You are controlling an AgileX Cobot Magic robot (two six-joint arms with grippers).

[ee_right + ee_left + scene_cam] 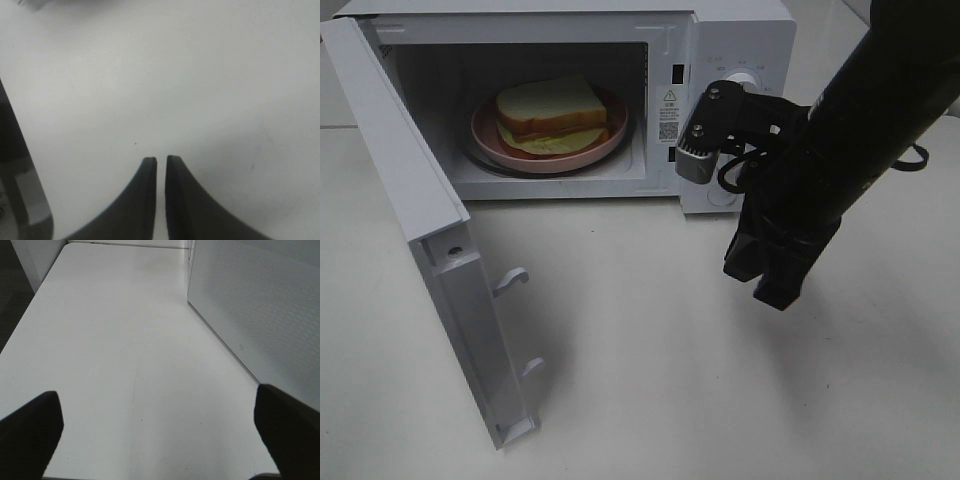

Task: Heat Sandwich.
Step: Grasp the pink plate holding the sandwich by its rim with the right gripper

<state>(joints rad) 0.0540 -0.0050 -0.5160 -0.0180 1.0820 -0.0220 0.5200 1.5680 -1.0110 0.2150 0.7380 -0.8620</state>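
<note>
The sandwich (pixel 552 112), white bread with yellow-green filling, lies on a round pink plate (pixel 485 135) inside the white microwave (pixel 740 40). The microwave's door (pixel 410 190) stands swung wide open to the left. My right gripper (pixel 765 280) hangs in front of the microwave's control panel, pointing down at the table. In the right wrist view its fingers (pixel 161 161) are almost together with nothing between them. My left gripper (pixel 156 392) is open and empty above bare table, with the microwave's perforated side wall (pixel 260 300) beside it. The left arm does not show in the high view.
The open door's latch hooks (pixel 510 282) stick out toward the table's middle. A white tabletop (pixel 650 380) spreads in front of the microwave. A round dial (pixel 745 80) sits on the control panel, behind the right arm.
</note>
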